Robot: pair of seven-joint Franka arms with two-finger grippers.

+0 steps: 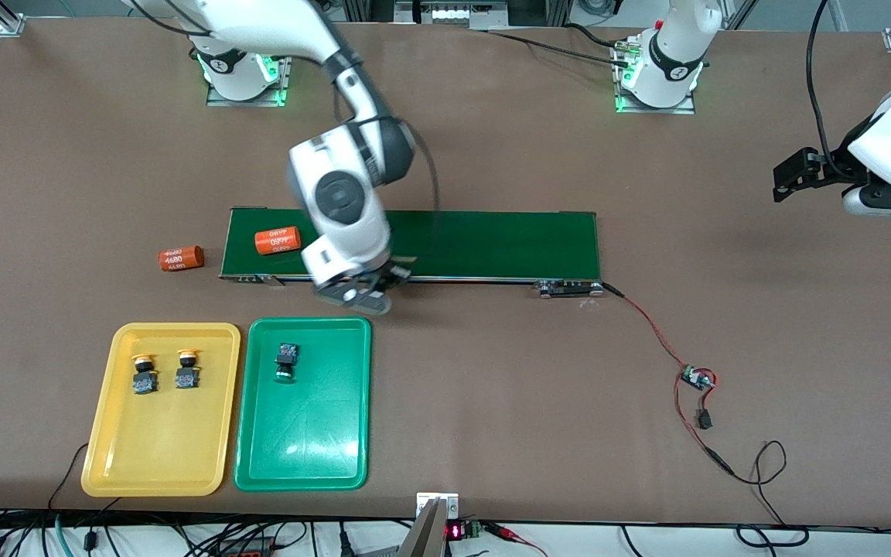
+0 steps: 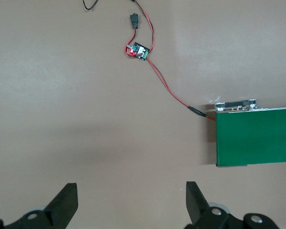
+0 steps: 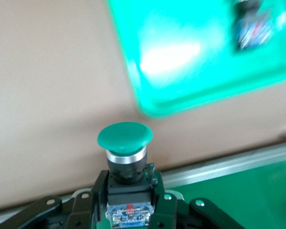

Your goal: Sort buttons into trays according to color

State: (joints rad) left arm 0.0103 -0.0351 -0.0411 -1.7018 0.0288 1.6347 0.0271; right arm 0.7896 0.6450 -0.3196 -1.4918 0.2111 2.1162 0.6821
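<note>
In the yellow tray (image 1: 161, 456) lie two yellow-capped buttons (image 1: 145, 374), in the green tray (image 1: 302, 456) one.

**Robotics lab bench**

Looks like a robotics lab: brown table (image 1: 492, 155) with two bolted arm bases (image 1: 244, 66) lit green, a small conveyor (image 1: 492, 244) under the right gripper (image 1: 364, 290), a bare circuit board (image 1: 697, 378) on red wire, cables along the edge.

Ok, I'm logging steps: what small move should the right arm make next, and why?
Probably carry the green-capped button, clamped in the right gripper over the conveyor's edge, over the green tray, where one green button already lies. The left gripper waits open.
</note>
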